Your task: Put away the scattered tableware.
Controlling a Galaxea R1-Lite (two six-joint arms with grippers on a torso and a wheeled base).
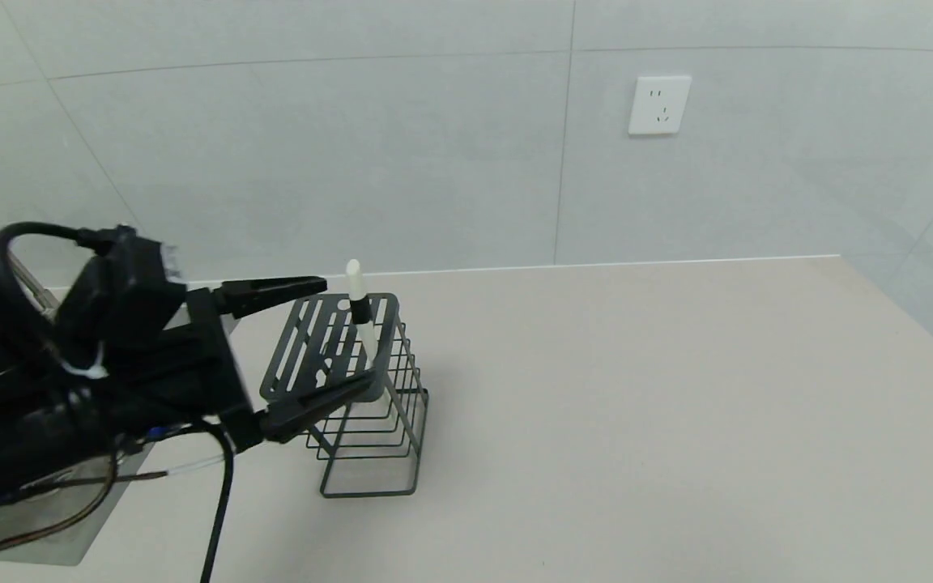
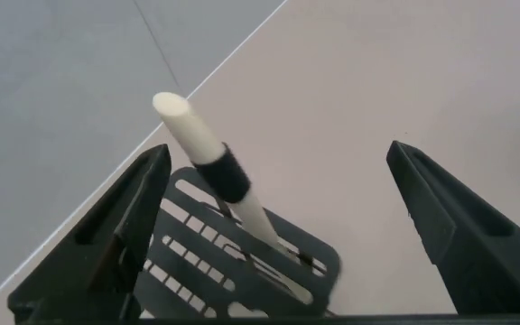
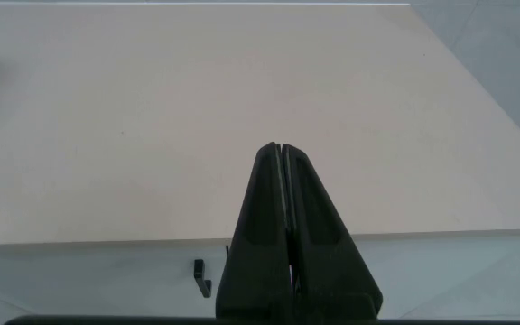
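The left gripper's two black fingers (image 2: 138,226) are spread wide and grasp nothing; the left gripper (image 1: 347,330) hangs over the top of the rack, one finger on each side. Between them rises the white rod-shaped utensil handle with a black band around it (image 2: 195,135), tilted. It passes closer to one finger than the other and, in the left wrist view, touches neither. The handle (image 1: 359,312) goes down through a slot in the dark slotted top plate of the black wire utensil rack (image 1: 373,441). Its lower end is inside the wire cage, and its white tip sticks up above the plate. The rack (image 2: 310,262) stands on the pale beige flat countertop (image 1: 636,405), towards the robot's left and a little way in from the back edge. Behind the countertop rises a grey tiled wall (image 1: 353,138) with a white wall socket (image 1: 659,104) well off to the right. The right gripper (image 3: 283,152) has its black fingers pressed flat together with nothing between them. It is over the near edge of the same countertop (image 3: 197,117).
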